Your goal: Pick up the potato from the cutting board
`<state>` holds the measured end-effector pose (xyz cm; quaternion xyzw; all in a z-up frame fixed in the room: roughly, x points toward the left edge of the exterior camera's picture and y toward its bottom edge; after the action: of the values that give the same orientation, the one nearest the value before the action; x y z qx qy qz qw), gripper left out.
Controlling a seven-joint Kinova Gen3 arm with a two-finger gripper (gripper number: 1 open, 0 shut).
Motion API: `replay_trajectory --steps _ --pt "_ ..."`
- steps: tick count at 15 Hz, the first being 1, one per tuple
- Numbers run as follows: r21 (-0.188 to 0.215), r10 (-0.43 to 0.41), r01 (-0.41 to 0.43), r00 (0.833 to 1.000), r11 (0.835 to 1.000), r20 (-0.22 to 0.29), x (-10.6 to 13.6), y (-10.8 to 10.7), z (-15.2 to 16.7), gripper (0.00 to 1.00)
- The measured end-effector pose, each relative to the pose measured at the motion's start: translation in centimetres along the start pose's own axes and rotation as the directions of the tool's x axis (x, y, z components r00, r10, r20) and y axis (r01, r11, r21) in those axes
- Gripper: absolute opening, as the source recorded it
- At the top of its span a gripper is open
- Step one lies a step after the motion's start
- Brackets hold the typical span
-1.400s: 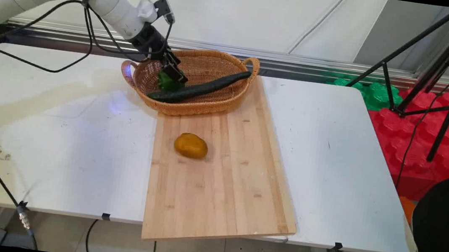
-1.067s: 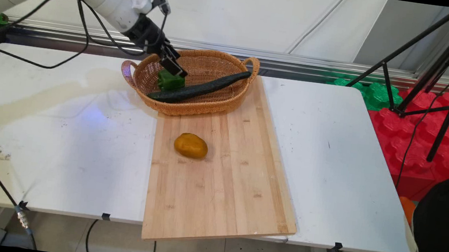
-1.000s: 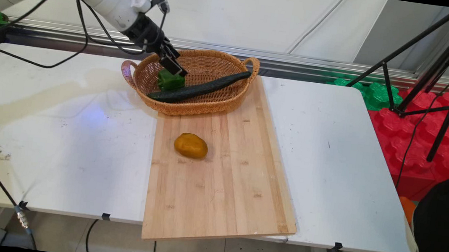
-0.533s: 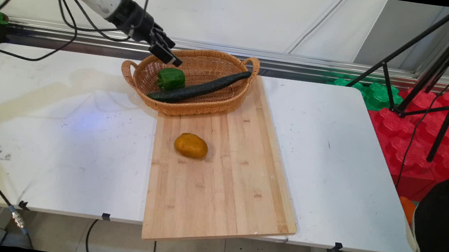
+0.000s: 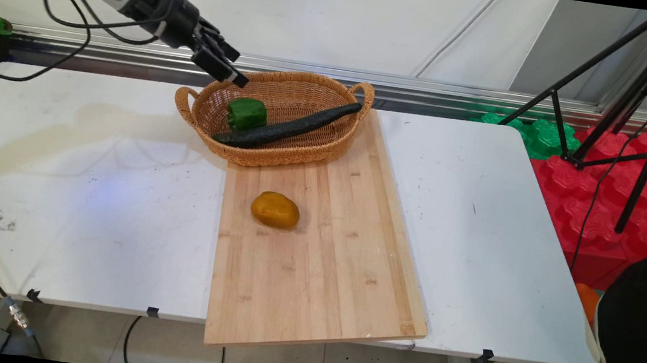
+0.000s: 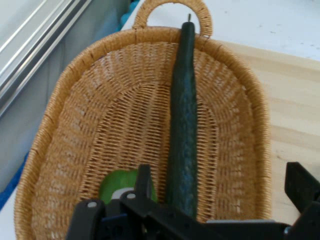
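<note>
- the pepper (image 5: pixel 246 114) lies in the basket (image 5: pixel 278 155), at the end that is on the left in the main view.
- a long cucumber (image 5: pixel 287 127) lies in the basket too, just beside the pepper, with its far tip up on the rim by a handle.
- the claw (image 5: pixel 223 69) hangs in the air above the basket's left back rim. its fingers are wide apart and nothing is in it. it touches nothing.
- the basket sits on the back end of a wood board (image 5: pixel 314 265), on the white table (image 5: pixel 86 179).
- a potato (image 5: pixel 275 209) lies alone on the board, well apart from the claw and out of the basket.
- so two things are in the basket and one is out on the board.
- the hand view looks down into the basket: the cucumber runs the whole way along it, and only a bit of the pepper (image 6: pixel 117 185) peeps out behind the claw's black parts. it shows the gap between the fingers (image 6: pixel 145 180) best.
- only the main view shows the potato, the whole board and how high the claw is.
</note>
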<state>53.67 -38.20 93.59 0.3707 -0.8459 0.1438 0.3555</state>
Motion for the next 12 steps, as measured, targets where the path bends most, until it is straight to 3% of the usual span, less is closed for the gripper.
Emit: replay_trajectory --steps 7,12 --pt "-0.055 0.005 -0.005 1.000 0.998 -0.003 -0.9 2.8 -2.8 1.00" --pt "-0.107 0.066 -0.062 0.997 0.992 0.033 -1.9 5.2 -3.1 1.00"
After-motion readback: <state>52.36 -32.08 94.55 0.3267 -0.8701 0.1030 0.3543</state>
